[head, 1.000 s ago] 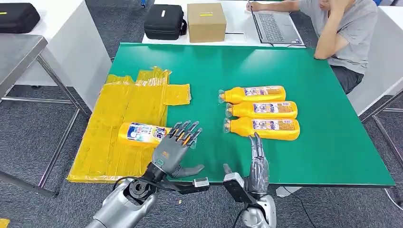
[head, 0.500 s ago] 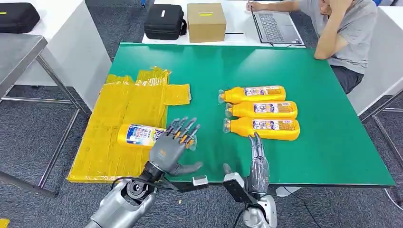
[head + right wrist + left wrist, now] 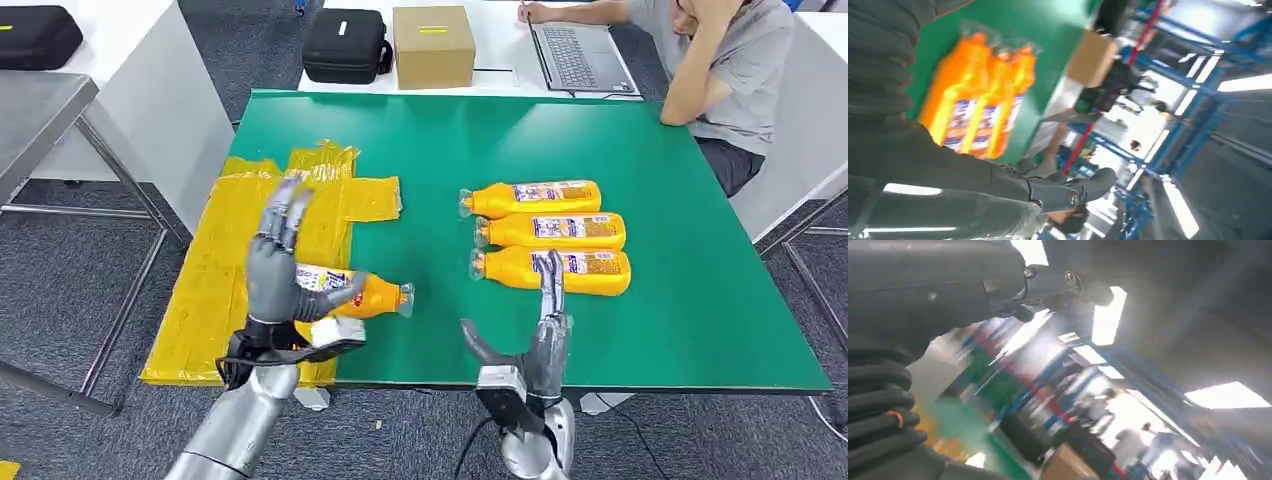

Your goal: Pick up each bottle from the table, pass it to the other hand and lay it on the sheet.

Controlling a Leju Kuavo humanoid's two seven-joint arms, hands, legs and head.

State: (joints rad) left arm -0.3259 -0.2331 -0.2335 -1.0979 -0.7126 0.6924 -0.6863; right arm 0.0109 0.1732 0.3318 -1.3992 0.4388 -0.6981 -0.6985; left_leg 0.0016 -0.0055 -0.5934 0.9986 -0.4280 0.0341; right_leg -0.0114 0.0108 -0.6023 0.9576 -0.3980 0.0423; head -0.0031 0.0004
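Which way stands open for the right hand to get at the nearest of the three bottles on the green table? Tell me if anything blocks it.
Probably yes, straight ahead. The right hand is open, fingers already over the nearest bottle, with only bare green table around it. The left hand is raised well aside, above the bottle on the yellow sheet.

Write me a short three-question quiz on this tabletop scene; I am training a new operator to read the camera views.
1. True or false: the robot's left hand grips the orange plastic bottle on the yellow plastic sheet.
2. How many orange plastic bottles lie in the row on the bare green table?
3. Multiple choice: the right hand is A) holding a bottle, B) open with its fingers stretched toward the nearest row bottle, C) resting on the sheet.

Key:
1. False. The hand is raised and open; the sheet bottle lies free, its capped end past the sheet's edge, over the green table.
2. Three.
3. B.
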